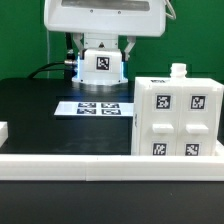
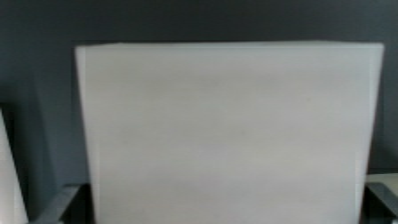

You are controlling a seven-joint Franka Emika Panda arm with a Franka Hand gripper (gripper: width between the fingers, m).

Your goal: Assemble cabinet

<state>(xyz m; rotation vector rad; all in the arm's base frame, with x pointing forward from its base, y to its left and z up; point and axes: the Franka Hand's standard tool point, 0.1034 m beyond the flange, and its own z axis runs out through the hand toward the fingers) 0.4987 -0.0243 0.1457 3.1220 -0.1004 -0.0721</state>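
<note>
A white cabinet panel (image 2: 222, 120) fills most of the wrist view, and the dark fingers (image 2: 57, 208) show at either edge of it. My gripper (image 2: 217, 208) is shut on this panel. In the exterior view the gripper (image 1: 100, 46) hangs at the back of the black table and holds the tagged panel (image 1: 102, 65) well above the surface. The white cabinet body (image 1: 176, 115), with several marker tags on its face and a small knob on top, stands apart at the exterior view's right.
The marker board (image 1: 97, 106) lies flat mid-table, in front of the gripper. A white rail (image 1: 70, 164) runs along the near edge. A small white part (image 1: 3, 131) sits at the exterior view's left edge.
</note>
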